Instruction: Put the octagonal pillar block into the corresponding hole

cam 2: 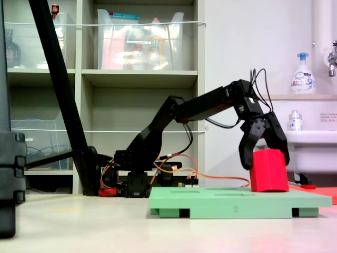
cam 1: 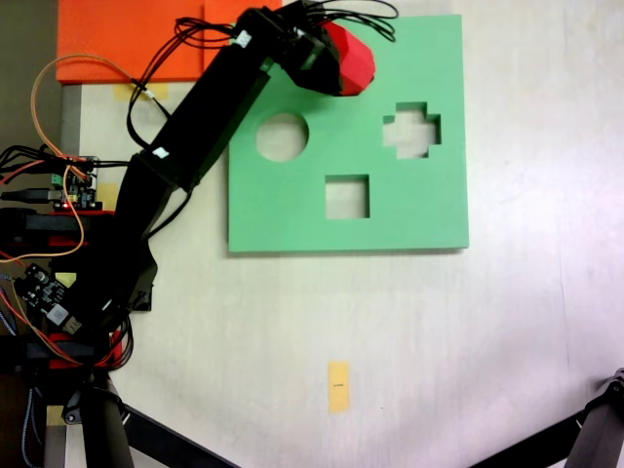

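The octagonal pillar block (cam 1: 357, 60) is a bright red foam prism standing upright at the far edge of the green foam board (cam 1: 292, 210). In a fixed view it appears as the block (cam 2: 269, 173), its base at the surface of the board (cam 2: 231, 203). My gripper (cam 1: 336, 60) is shut on it, and the black fingers (cam 2: 245, 150) clasp its upper part from both sides. The corresponding hole is hidden under the block and gripper. The round (cam 1: 282, 136), cross-shaped (cam 1: 410, 130) and square (cam 1: 347, 197) cutouts lie open.
An orange sheet (cam 1: 127, 39) lies beyond the board's left corner. Circuit boards and wires (cam 1: 73, 185) sit by the arm's base at the left. A yellow tape strip (cam 1: 338, 386) marks the near table. Black stand legs (cam 1: 595, 429) cross the front corners.
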Tool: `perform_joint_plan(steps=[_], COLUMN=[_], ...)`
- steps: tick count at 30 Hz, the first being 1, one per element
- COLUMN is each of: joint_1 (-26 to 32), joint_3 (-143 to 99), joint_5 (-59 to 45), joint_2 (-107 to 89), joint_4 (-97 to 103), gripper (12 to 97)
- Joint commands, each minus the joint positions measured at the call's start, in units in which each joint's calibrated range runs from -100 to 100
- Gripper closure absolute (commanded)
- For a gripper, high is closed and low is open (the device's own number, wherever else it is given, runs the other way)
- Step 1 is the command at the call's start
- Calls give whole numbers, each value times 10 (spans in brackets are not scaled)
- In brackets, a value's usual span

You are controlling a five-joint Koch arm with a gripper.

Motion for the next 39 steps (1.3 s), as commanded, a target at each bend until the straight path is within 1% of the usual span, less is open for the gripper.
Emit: perform_joint_plan(steps=[1,8,16,21,30,39], joint_1=[-8,-7,-4,-3,-2,1], joint_3=[9,8,8,7,7,8], joint_5=[-27,-68,-65,-106,-139,-146], joint_2=[2,5,5,15,22,2], joint_4=[30,26,23,14,-7,-30], gripper=[713,714,714,715,717,715])
